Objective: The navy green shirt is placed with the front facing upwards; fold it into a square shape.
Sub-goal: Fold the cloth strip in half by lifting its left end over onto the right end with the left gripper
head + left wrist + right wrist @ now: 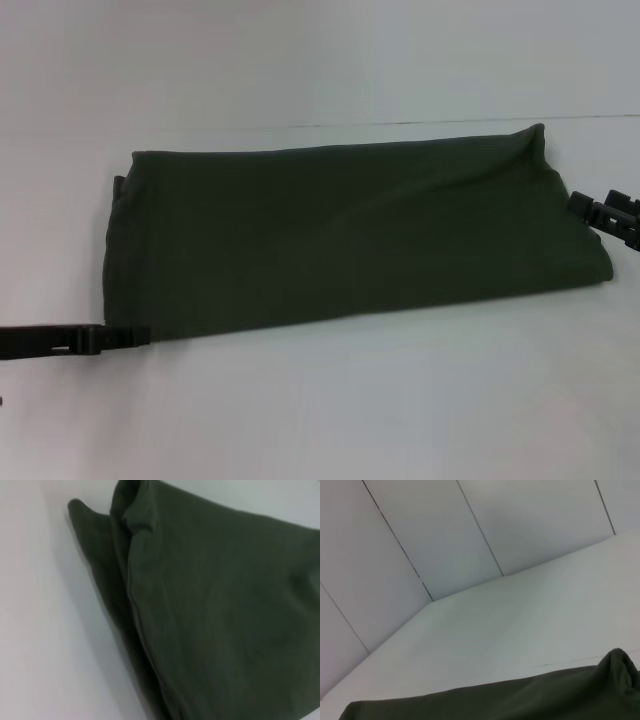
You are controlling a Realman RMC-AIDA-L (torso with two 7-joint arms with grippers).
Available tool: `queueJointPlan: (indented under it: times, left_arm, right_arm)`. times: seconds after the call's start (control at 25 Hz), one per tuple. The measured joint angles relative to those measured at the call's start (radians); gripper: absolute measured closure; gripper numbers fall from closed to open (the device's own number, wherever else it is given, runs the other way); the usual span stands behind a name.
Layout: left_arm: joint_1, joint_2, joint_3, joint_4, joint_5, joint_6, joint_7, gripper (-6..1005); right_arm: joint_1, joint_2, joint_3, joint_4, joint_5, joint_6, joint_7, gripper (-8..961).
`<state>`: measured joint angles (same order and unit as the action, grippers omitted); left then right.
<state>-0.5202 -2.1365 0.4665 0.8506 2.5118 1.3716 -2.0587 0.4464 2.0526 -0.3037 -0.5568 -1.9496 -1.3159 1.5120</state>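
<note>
My left gripper [128, 337] is lying nearest, low at the shirt's [350, 235] near left corner; I cannot tell whether its fingers are spread or pinching. The shirt is lying mid-table as a long folded band, print hidden, running left to right. It is looking soft, light and limp, likely to sag and slide, so I am judging the end corners the best hold. My right gripper [590, 210] is hovering above the right end, grip unclear. The table [330, 400] is plain white and smooth; pale panelled walls [445, 530] are standing behind.
</note>
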Motion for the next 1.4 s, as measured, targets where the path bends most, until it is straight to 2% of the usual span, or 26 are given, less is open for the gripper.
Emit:
queueJointPlan:
  times: [0.04, 0.24, 0.48, 0.68, 0.92, 1.24, 1.4]
  left_arm:
    - [0.000, -0.002, 0.013, 0.000, 0.001, -0.009, -0.003, 160]
    - [-0.002, -0.006, 0.020, 0.001, -0.001, -0.023, -0.006, 377]
    - [-0.002, -0.005, 0.011, 0.005, -0.005, -0.033, -0.018, 587]
    - [-0.003, -0.005, 0.010, 0.007, -0.006, -0.035, -0.018, 815]
    - [-0.003, -0.004, 0.010, 0.008, -0.006, -0.043, -0.020, 937]
    - [0.000, 0.000, 0.011, 0.036, -0.007, -0.020, -0.017, 947]
    - [-0.002, 0.000, 0.011, 0.036, -0.007, -0.019, -0.016, 950]
  right_arm:
    - [0.000, 0.000, 0.000, 0.000, 0.000, 0.000, 0.001, 65]
    - [-0.005, 0.000, 0.000, 0.000, 0.000, -0.006, 0.003, 67]
    - [-0.013, 0.000, 0.004, 0.000, 0.000, -0.008, 0.003, 70]
    - [-0.014, 0.000, 0.005, 0.000, 0.000, -0.012, 0.002, 71]
    - [-0.015, -0.001, 0.005, 0.000, 0.000, -0.025, 0.004, 70]
    - [-0.054, -0.012, 0.014, 0.002, -0.002, -0.008, 0.074, 71]
    - [-0.062, 0.000, 0.009, 0.010, -0.026, 0.066, 0.157, 71]
